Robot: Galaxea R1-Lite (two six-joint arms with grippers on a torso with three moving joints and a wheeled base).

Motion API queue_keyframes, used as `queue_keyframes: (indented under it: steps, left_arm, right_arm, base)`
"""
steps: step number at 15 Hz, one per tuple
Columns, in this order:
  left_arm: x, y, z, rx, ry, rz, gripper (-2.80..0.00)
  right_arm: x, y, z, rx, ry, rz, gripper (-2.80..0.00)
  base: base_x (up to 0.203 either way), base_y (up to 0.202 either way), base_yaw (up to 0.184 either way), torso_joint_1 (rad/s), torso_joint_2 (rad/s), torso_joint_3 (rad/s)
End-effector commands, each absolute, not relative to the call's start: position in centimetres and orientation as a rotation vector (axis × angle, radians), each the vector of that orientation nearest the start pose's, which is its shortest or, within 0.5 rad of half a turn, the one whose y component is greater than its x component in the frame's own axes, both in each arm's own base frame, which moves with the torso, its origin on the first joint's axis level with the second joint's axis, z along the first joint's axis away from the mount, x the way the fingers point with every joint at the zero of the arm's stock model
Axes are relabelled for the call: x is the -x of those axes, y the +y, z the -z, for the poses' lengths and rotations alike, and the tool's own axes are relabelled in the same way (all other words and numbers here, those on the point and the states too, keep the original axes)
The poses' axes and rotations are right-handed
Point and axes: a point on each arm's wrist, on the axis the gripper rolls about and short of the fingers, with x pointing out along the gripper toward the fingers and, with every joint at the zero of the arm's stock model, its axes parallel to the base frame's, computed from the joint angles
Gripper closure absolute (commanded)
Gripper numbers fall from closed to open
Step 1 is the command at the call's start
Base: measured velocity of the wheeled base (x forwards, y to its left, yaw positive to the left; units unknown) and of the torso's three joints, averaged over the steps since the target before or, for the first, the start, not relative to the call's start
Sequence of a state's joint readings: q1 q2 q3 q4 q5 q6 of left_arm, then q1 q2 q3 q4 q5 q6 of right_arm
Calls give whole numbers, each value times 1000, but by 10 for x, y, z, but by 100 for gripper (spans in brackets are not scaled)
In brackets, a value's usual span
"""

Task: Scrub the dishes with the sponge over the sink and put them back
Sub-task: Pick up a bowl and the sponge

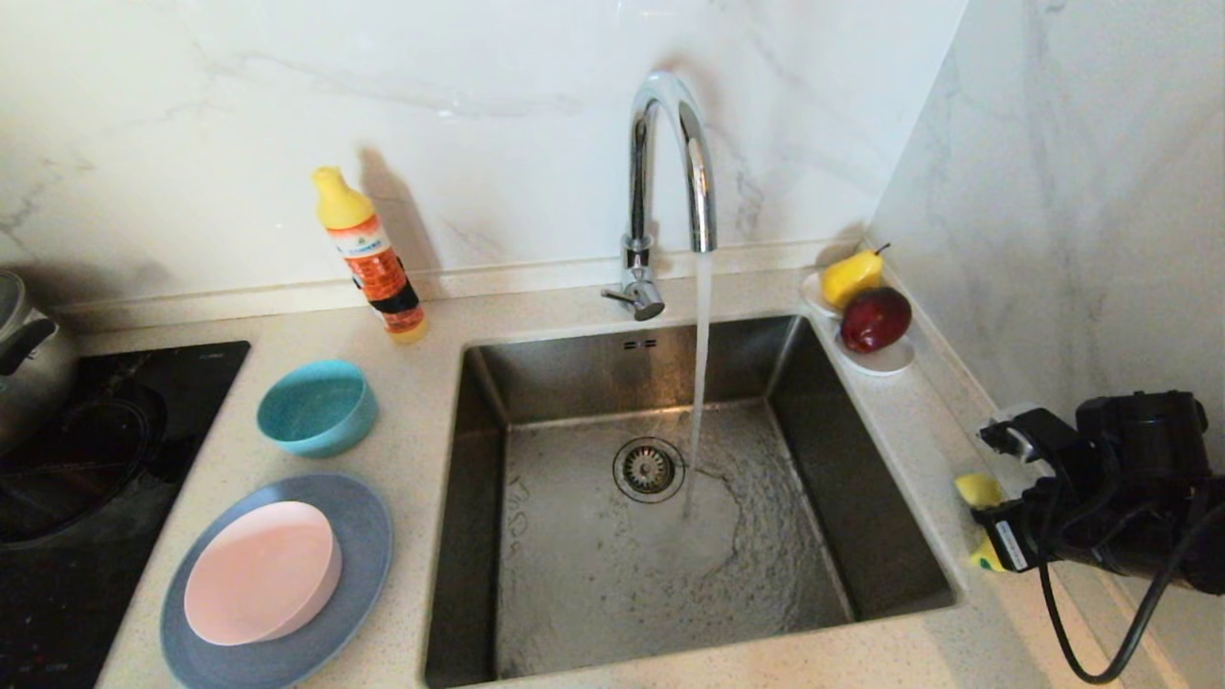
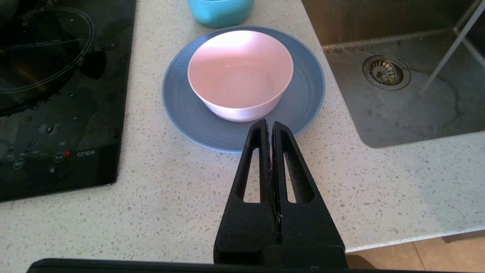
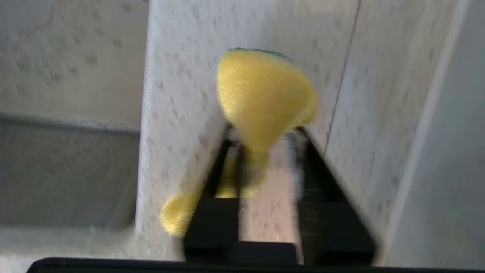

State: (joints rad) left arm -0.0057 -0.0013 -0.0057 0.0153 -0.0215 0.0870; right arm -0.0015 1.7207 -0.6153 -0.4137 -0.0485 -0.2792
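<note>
The head view is showing the whole counter, yet it is hiding the tips of the right gripper (image 1: 986, 522) behind its own black body on the strip right of the sink (image 1: 536, 383). There the sponge (image 1: 978, 490) is peeking out as two yellow bits. The right wrist view is looking straight down the fingers (image 3: 322, 197): the jaws are standing apart with a gap on one side, and the sponge (image 3: 265, 94) is sitting between them, pinched narrow against one finger and flaring wide beyond the tips. Whether it is truly gripped or just let go, the blur is not letting me tell.

The left gripper (image 2: 269, 125) is appearing only in the left wrist view, clenched tight on nothing, hovering over the near edge of the plate (image 2: 303, 106). That view is also showing the hob's red indicator light.

The plate (image 1: 368, 536) is lying on the speckled pale worktop (image 1: 431, 459) left of the sink with the pink bowl (image 1: 263, 574) standing in it, and the teal bowl (image 1: 318, 407) is sitting just beyond them, farther from the robot.

White marble walls are meeting in a corner at the far right. Water is running from the chrome tap (image 1: 670, 172) and landing just right of the drain strainer (image 1: 648, 469).

A detergent bottle (image 1: 368, 254) is standing near the far wall. A black hob (image 1: 124, 431) with a kettle (image 1: 29, 354) is lying at the far left, and a white dish (image 1: 885, 359) with a pear (image 1: 850, 277) and an apple (image 1: 876, 319) is occupying the far right corner.
</note>
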Motion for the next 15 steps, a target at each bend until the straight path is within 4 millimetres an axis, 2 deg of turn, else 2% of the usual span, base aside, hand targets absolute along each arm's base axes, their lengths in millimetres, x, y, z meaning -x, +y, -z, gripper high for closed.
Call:
queue_keyframes:
  steps: [1,9,15]
  left_arm:
    - [23,0,-76,-87,8,28,0]
    - [23,0,-76,-87,8,28,0]
    - [23,0,-76,-87,7,29,0]
  right_arm:
    - [-271,0,-107,289,695,-54,-280]
    - [-271,1,-116,274,660,-41,-280]
    - [-254,4,-126,244,666,-45,-280]
  base:
    - [0,0,0,0,0,0]
    - [0,0,0,0,0,0]
    - [0,0,0,0,0,0]
